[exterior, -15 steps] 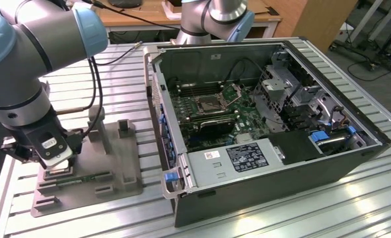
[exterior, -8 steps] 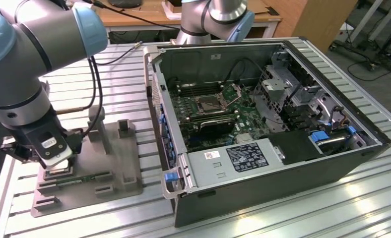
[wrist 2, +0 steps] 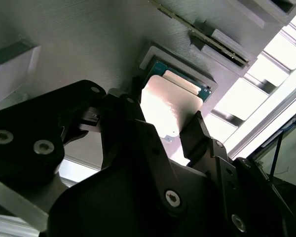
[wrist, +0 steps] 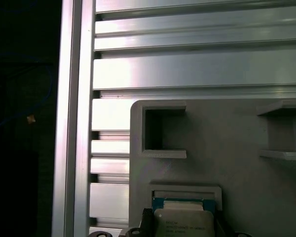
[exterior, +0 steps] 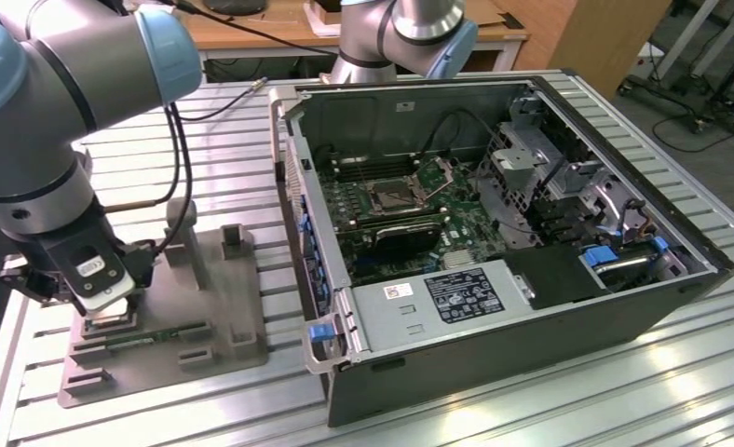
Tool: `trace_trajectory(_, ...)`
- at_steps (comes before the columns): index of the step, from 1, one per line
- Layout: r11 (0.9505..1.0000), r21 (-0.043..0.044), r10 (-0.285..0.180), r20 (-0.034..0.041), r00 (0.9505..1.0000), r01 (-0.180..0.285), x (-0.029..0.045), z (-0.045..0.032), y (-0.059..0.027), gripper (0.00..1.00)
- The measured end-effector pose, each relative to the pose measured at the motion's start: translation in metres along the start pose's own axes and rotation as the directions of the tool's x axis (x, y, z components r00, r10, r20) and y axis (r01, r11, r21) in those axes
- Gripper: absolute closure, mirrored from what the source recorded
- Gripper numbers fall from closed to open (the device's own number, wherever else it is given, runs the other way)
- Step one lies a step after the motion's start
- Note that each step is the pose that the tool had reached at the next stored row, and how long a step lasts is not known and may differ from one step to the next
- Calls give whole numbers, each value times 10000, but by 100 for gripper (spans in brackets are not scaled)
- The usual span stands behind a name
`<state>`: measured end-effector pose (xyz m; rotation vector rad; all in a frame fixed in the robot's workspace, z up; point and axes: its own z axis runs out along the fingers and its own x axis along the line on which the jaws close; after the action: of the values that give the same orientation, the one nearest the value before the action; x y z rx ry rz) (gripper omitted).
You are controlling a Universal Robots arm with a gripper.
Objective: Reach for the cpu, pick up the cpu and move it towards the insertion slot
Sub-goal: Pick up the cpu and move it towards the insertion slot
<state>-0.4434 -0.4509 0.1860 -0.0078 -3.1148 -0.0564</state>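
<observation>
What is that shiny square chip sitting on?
The cpu lies in a raised square frame on the grey holder plate. The chip itself covers whatever is directly beneath it.

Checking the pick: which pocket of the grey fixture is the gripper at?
The square pocket holding the cpu; the gripper hangs right over it. The long narrow holder beside it carries a green memory strip.

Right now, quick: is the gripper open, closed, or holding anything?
Gripper: low over the cpu, which lies in its nest on the grey fixture; it is half open.
</observation>
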Motion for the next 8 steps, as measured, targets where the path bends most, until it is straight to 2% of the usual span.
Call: trace_trajectory(8, 10000, -1, 0, 2, 10000, 0, 1, -23, 1, 45)
